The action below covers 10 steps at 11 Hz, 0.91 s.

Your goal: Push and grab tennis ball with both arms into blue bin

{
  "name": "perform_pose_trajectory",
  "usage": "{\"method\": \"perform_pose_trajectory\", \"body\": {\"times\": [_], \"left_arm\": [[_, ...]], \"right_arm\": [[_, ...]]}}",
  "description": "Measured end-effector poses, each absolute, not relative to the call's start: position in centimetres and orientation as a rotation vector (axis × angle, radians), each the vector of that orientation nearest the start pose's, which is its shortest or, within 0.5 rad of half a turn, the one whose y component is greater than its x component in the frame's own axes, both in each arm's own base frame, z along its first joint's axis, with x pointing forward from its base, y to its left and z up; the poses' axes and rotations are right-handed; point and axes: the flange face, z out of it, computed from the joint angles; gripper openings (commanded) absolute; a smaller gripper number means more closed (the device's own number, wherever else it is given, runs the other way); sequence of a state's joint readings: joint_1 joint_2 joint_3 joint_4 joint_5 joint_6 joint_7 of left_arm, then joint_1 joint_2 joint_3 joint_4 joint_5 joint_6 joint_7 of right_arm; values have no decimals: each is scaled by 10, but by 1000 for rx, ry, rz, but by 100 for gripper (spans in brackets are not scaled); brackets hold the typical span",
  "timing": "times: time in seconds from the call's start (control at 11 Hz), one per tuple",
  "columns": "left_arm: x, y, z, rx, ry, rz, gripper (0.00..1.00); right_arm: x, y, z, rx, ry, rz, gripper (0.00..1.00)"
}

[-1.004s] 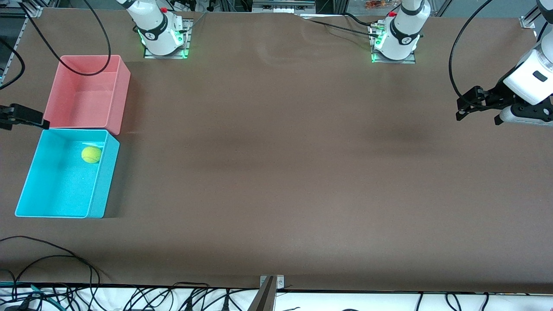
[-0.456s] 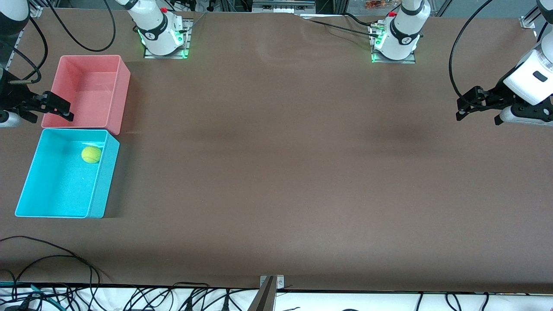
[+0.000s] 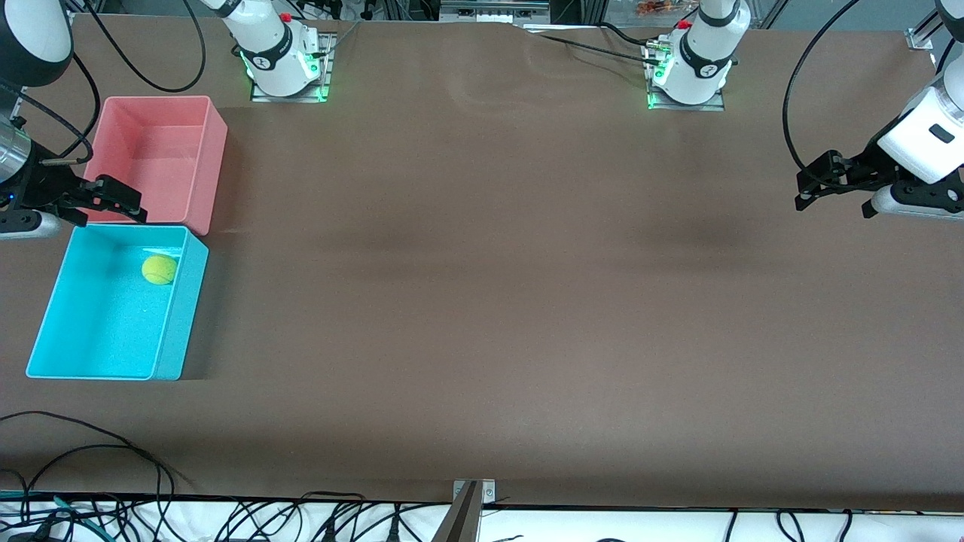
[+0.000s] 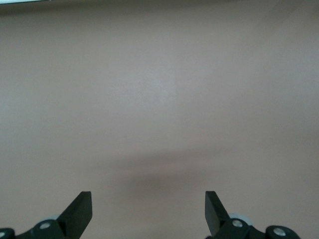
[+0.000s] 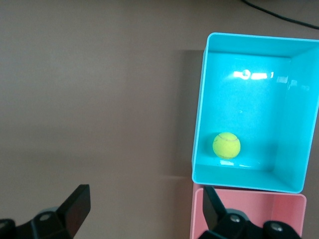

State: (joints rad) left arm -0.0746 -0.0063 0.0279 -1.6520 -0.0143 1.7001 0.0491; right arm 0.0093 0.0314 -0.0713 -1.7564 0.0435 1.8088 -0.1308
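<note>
Brown table (image 3: 482, 301) bears blue bin (image 3: 169, 331) holding tennis ball (image 3: 159, 269); both grippers spread, empty.

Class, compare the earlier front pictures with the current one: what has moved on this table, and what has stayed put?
The right gripper has come in from the table's edge at the right arm's end, now open over the pink bin beside the blue bin. Nothing was grasped or released. The tennis ball stayed in the blue bin; the left gripper waits, open, unmoved.
</note>
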Motion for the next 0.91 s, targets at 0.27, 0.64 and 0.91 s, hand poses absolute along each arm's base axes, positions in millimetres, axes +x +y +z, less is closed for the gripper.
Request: {"method": "perform_pose_trajectory", "body": {"times": [0.27, 0.64, 0.91], "left_arm": [[563, -27, 601, -3151, 148, -86, 100], [563, -27, 601, -3151, 146, -86, 100], [563, -26, 601, -3151, 144, -86, 100]], "right_arm": [[574, -31, 541, -3101, -90, -43, 100], [566, -32, 561, -3107, 168, -86, 100], [556, -33, 577, -3143, 165, -102, 100]]}}
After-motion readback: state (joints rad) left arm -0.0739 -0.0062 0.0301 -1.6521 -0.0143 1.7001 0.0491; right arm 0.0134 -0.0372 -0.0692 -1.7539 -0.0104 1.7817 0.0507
